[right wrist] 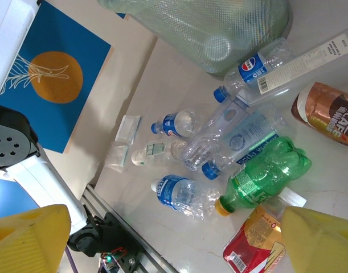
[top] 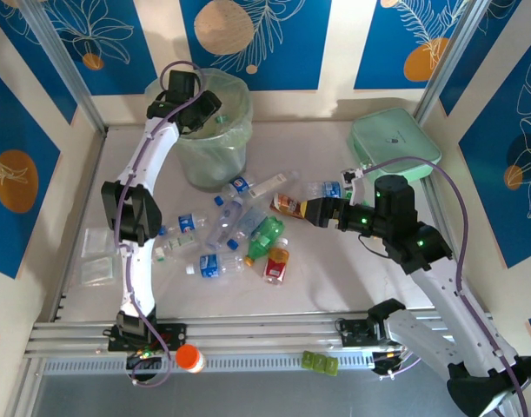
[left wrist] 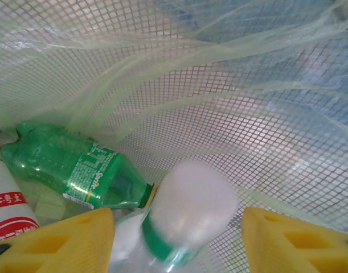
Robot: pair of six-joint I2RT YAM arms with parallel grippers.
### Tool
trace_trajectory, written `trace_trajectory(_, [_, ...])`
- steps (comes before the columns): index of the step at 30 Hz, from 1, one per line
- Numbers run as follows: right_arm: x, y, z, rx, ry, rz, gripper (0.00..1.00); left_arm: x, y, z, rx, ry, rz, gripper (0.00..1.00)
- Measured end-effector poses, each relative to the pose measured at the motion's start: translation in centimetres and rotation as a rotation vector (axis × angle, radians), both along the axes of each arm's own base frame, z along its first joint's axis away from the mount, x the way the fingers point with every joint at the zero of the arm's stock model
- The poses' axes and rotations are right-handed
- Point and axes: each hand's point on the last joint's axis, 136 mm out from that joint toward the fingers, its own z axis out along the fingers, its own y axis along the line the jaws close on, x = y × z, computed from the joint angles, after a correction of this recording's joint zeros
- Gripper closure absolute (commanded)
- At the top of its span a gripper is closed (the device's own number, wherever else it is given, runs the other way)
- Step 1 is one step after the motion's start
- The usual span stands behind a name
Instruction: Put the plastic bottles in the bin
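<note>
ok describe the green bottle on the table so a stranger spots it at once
Find the tall round pale-green translucent bin at the back of the table; small plastic bottles lie heaped in front of it. At the heap's near right side, beside an orange-red bottle, lies the green plastic bottle. It alone there has a green body; its neighbours are mostly clear with blue caps.

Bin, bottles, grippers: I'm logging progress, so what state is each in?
bin, upright, lined, holding bottles
green bottle, lying inside the bin
left gripper, open around a blurred bottle
right gripper, open, empty
table bottles, lying loose, not yet binned
</note>
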Motion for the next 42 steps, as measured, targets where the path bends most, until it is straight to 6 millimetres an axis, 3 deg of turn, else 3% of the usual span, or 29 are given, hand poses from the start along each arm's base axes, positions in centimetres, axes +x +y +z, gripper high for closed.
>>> trace_trajectory(7, [-0.1, -0.2, 0.3, -0.010, -0.002, -0.006, 0.05, -0.7, -0.1, 1.4, 0.004, -0.015, -0.026, 0.39])
trace_trajectory(11, [-0.2, -0.4, 1.3, -0.019, -0.021, -0.014, 0.06, -2.5, 0.2, 5.1, 0.012, -0.067, -0.042, 0.40])
trace_trajectory(13, [-0.3, -0.6, 1.8, -0.029, -0.036, -0.018, 0.06, -4.3, 0.6, 7.4, 0.014, -0.101, -0.048, 0.40])
trace_trajectory(18, [-0.4, -1.0, 2.6, -0.081, -0.052, -0.036, 0.07, -11.0, 1.0, 13.5, 0.014, -0.212, -0.086, 0.40])
trace_trajectory(21, [0.0, -1.1, 2.4, -0.130, -0.040, -0.051, 0.08, -15.3, -0.1, 15.0, -0.033, -0.273, -0.149, 0.37])
trace_trajectory(25, [0.9, -2.1, 1.2, -0.223, 0.005, -0.112, 0.07, -20.5, -2.6, 12.5, -0.095, -0.245, -0.281, 0.37])
trace_trajectory(28, [1.7, -3.1, 0.1, -0.297, 0.039, -0.166, 0.05, -23.2, -4.2, 8.9, -0.094, -0.170, -0.369, 0.36])
trace_trajectory(30, [1.8, -3.4, -0.8, -0.341, 0.061, -0.182, 0.06, -24.9, -5.1, 6.8, -0.060, -0.137, -0.428, 0.35])
trace_trajectory(33, [2.1, -3.8, -2.3, -0.419, 0.103, -0.193, 0.07, -28.0, -5.8, 5.3, 0.016, -0.129, -0.514, 0.35])
trace_trajectory(36, [3.0, -4.5, -3.8, -0.508, 0.153, -0.228, 0.06, -30.0, -5.3, 5.4, 0.075, -0.176, -0.541, 0.35])
trace_trajectory(42, [5.7, -7.7, -7.8, -0.642, 0.270, -0.352, 0.06, -31.4, -3.3, 3.4, 0.156, -0.202, -0.515, 0.33])
